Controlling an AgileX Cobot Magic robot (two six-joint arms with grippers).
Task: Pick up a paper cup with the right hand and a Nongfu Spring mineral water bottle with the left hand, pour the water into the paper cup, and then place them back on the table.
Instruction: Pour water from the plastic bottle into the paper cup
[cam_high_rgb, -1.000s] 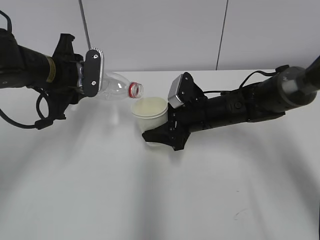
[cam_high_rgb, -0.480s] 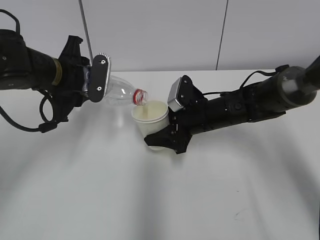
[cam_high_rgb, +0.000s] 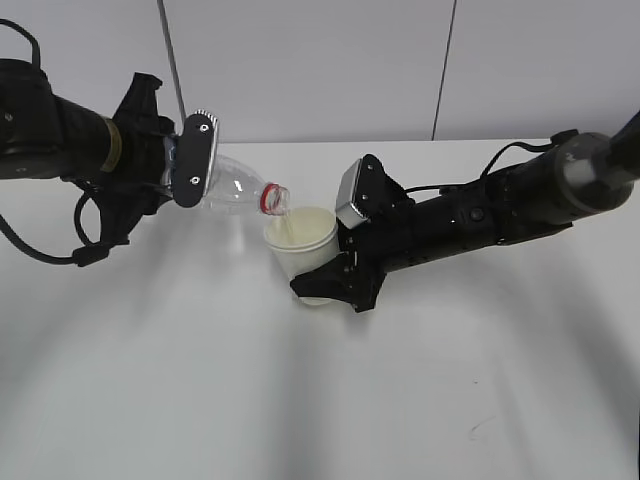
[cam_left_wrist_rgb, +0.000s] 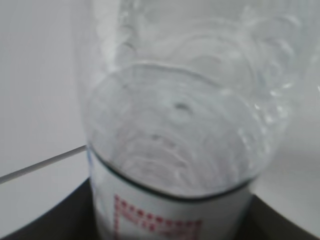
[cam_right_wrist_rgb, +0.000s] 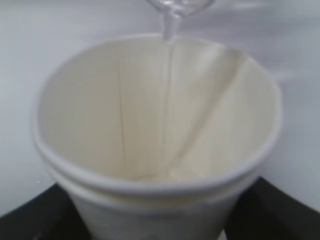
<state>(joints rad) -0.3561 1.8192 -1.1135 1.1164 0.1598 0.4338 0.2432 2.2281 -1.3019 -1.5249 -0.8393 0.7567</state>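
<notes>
In tapered paper cup (cam_right_wrist_rgb: 155, 150), thin clear water (cam_right_wrist_rgb: 167, 30).

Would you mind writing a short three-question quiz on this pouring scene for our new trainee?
1. True or false: the paper cup stands free on the table.
2. Which gripper holds the bottle? A) left gripper B) right gripper
3. Fill in: a thin stream of water runs from the bottle's mouth into the ____.

Key:
1. False: the right gripper holds it, tilted toward the bottle.
2. A.
3. Cup.
</notes>
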